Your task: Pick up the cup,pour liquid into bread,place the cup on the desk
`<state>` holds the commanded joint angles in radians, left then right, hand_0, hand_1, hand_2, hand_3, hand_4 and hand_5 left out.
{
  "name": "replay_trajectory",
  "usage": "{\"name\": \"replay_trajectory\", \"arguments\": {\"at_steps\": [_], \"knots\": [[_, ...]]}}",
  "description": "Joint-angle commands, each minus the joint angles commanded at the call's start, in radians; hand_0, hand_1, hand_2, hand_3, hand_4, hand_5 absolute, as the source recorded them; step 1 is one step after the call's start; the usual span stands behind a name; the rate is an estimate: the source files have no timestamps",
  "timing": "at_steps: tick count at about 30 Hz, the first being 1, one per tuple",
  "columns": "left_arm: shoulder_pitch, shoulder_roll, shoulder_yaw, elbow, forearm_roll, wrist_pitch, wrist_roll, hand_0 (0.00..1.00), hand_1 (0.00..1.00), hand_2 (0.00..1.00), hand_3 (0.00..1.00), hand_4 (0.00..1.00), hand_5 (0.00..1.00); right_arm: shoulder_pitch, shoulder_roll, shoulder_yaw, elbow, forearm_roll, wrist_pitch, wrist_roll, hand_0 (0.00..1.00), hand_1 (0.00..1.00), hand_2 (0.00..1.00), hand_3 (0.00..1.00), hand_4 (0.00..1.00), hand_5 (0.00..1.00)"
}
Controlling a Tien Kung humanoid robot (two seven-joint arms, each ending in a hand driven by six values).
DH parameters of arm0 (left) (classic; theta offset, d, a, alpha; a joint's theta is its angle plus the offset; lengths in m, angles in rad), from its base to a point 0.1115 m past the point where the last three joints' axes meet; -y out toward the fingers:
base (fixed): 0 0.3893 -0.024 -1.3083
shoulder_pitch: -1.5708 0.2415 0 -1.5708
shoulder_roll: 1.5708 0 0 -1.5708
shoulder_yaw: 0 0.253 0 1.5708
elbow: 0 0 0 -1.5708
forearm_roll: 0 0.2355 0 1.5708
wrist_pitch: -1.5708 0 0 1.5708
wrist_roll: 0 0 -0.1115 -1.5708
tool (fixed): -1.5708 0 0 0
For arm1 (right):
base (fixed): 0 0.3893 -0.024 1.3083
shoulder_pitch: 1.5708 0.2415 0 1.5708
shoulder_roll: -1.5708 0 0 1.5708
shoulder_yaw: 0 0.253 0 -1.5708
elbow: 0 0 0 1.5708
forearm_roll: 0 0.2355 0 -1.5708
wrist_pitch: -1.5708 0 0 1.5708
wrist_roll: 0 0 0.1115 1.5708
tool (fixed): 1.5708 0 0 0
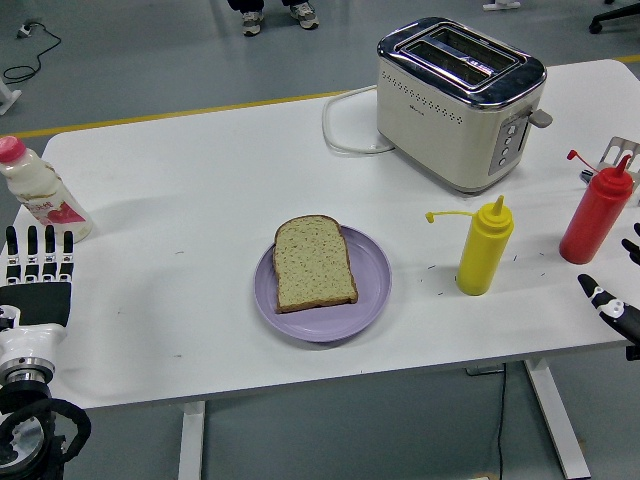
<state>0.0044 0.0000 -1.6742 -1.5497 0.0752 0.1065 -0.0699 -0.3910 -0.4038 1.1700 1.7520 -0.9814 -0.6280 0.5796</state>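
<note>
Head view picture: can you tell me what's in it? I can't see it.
A slice of bread lies on a purple plate on a white table, with a toaster, yellow bottle, red bottle and milk bottle around it. Open robot hands rest at both edges.
</note>
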Motion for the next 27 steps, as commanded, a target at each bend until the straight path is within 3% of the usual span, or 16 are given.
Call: {"name": "replay_trajectory", "arguments": {"at_steps": [11, 12, 14, 23, 24, 27], "knots": [[0.001, 0.000, -0.001, 0.000, 0.000, 0.000, 0.000, 0.858, 0.871, 0.934, 0.854, 0.715, 0.998, 0.014, 0.005, 0.059, -0.021, 0.046, -0.001, -0.009, 0.947, 0.882, 0.949, 0.998, 0.834, 0.154], [0.001, 0.000, -0.001, 0.000, 0.000, 0.000, 0.000, 0.858, 0.871, 0.934, 0.854, 0.715, 0.998, 0.017, 0.004, 0.067, -0.024, 0.052, 0.000, -0.010, 0.941, 0.875, 0.941, 0.988, 0.786, 0.183], [0.000, 0.000, -0.001, 0.000, 0.000, 0.000, 0.000, 0.858, 0.871, 0.934, 0.854, 0.715, 0.998, 0.024, 0.002, 0.082, -0.029, 0.073, 0.006, -0.010, 0.941, 0.875, 0.941, 0.988, 0.786, 0.183], [-0.002, 0.000, -0.005, -0.001, 0.000, 0.000, 0.000, 0.858, 0.871, 0.934, 0.854, 0.715, 0.998, 0.069, -0.001, 0.171, -0.031, 0.232, 0.068, -0.017, 0.932, 0.867, 0.922, 0.958, 0.751, 0.208], [-0.002, 0.000, -0.006, -0.001, 0.000, 0.000, 0.000, 0.858, 0.871, 0.934, 0.854, 0.715, 0.998, 0.076, 0.000, 0.182, -0.029, 0.251, 0.078, -0.019, 0.916, 0.844, 0.891, 0.929, 0.672, 0.255], [-0.003, 0.000, -0.007, -0.001, 0.000, 0.000, 0.000, 0.858, 0.871, 0.934, 0.854, 0.715, 0.998, 0.091, 0.000, 0.206, -0.025, 0.294, 0.098, -0.022, 0.916, 0.844, 0.891, 0.929, 0.672, 0.255]]}}
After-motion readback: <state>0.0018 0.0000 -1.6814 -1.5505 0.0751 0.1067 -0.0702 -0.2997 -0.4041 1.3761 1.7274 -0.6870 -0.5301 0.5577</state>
